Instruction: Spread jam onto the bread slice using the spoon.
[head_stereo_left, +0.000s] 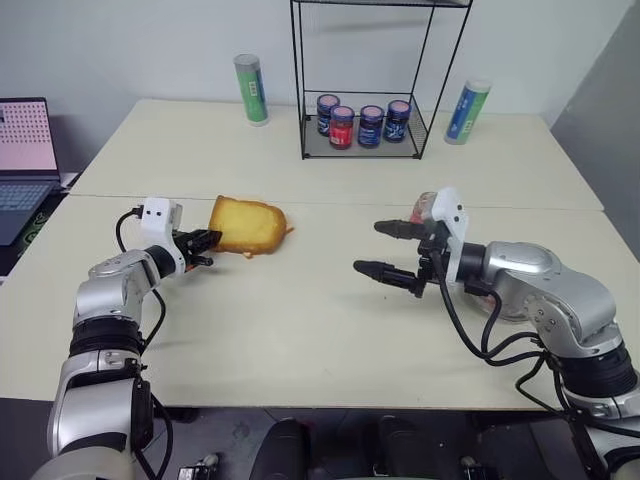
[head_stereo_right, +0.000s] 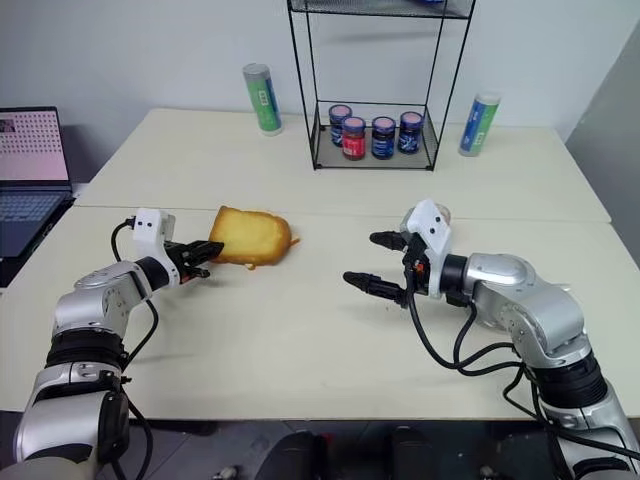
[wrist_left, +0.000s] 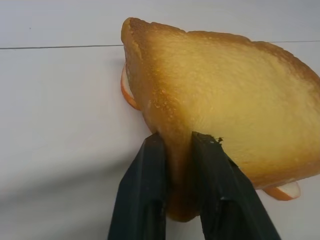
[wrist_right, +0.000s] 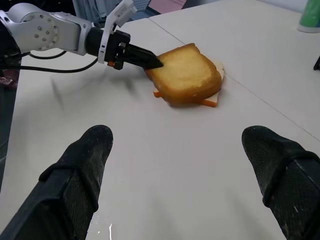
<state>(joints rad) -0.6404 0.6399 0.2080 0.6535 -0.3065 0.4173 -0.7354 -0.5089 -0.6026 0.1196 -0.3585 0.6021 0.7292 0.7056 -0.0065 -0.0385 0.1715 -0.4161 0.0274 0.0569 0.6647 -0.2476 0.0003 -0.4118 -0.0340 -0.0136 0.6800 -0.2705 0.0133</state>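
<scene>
The left gripper (wrist_left: 172, 145) has its jaws closed on the crust edge of the bread slice (head_stereo_left: 248, 226), which lies on the surface well in front of the wire rack (head_stereo_left: 372, 80), towards the robot's left. The right gripper (head_stereo_left: 392, 250) hangs with jaws wide apart and empty, to the right of the slice and well apart from it.

The risks, as I judge them: the pinch takes only a narrow bit of crust, so the slice could tear or swing and slip out if lifted — and a thinner pale slice with an orange rim (wrist_right: 214, 101) lies under it and may be dragged along. The right arm hides part of a dish behind it, so reaching back there for a spoon could knock it.

Counted: one thick golden slice, one thinner piece beneath, four jars (head_stereo_left: 362, 122) on the rack's lower shelf, two tall tubes — a green one (head_stereo_left: 251, 89) left of the rack, a blue-and-green one (head_stereo_left: 467, 111) right of it — and one laptop (head_stereo_left: 24, 160) far left.
</scene>
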